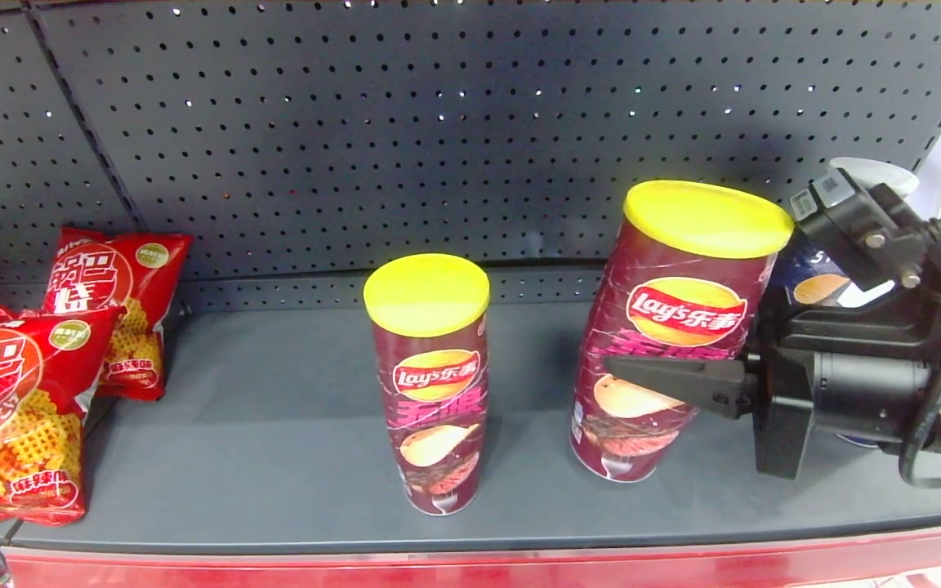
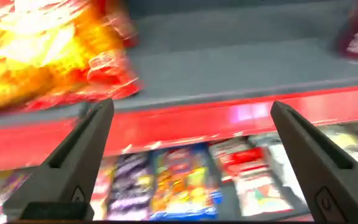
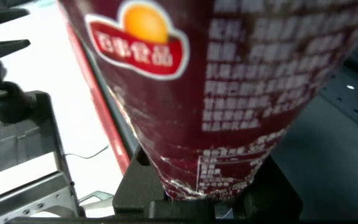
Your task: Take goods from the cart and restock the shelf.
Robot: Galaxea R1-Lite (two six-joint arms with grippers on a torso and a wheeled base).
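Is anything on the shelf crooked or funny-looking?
Yes. The right chip can leans, its yellow lid tipped toward the right claw gripping its middle. The middle chip can stands straight on the shelf. Nothing looks spilled.

Shop aisle, grey pegboard-backed shelf (image 1: 274, 425) (red front edge), crisp tubes (image 1: 430, 392), red snack bags (image 1: 9, 425)

The upright chip can (image 1: 436, 392) and the tilted chip can (image 1: 666, 343) are both maroon with yellow lids and red-and-yellow ovals. The snack bags (image 1: 13, 408) are red with a yellow lattice print. The shelf (image 1: 274, 441) is grey with a red edge, and its back panel (image 1: 438, 122) is dark grey, dotted with holes.
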